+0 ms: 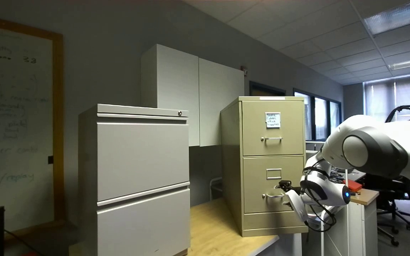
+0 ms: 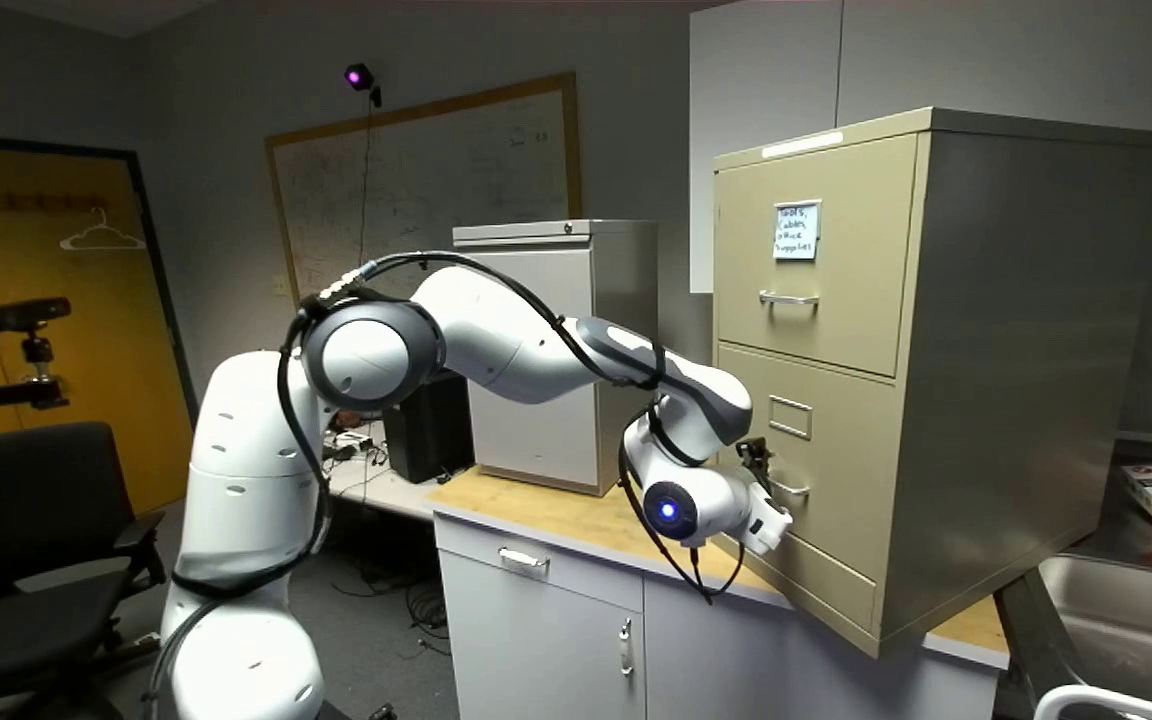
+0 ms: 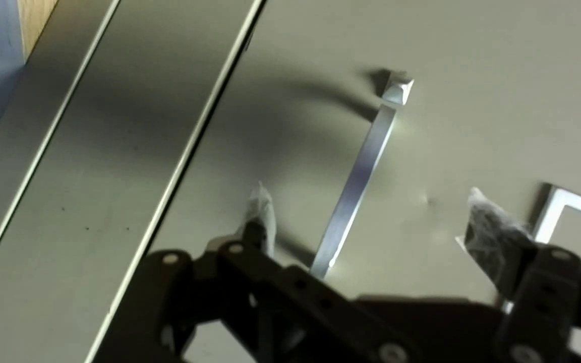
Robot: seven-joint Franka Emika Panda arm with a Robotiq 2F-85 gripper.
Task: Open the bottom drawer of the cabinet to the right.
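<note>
Sitting closed, the bottom drawer (image 1: pixel 256 183) offers you its handle (image 3: pixel 355 189), long axis level, left to right. It lies just ahead of your end effector (image 3: pixel 368 201), fingers (image 3: pixel 495 239) apart, one above the handle, one below; whether they straddle it, you can't tell. Around the drawer, the cabinet (image 2: pixel 946 375) stands at the right of the bench (image 1: pixel 210 220).

Free room shows either side of the handle (image 3: pixel 354 191), between the spread fingers (image 3: pixel 492 237) of the gripper (image 3: pixel 367 192); the bottom drawer (image 3: pixel 452 101) blocks the way behind; a latch (image 3: pixel 398 88) juts beside one end.
</note>
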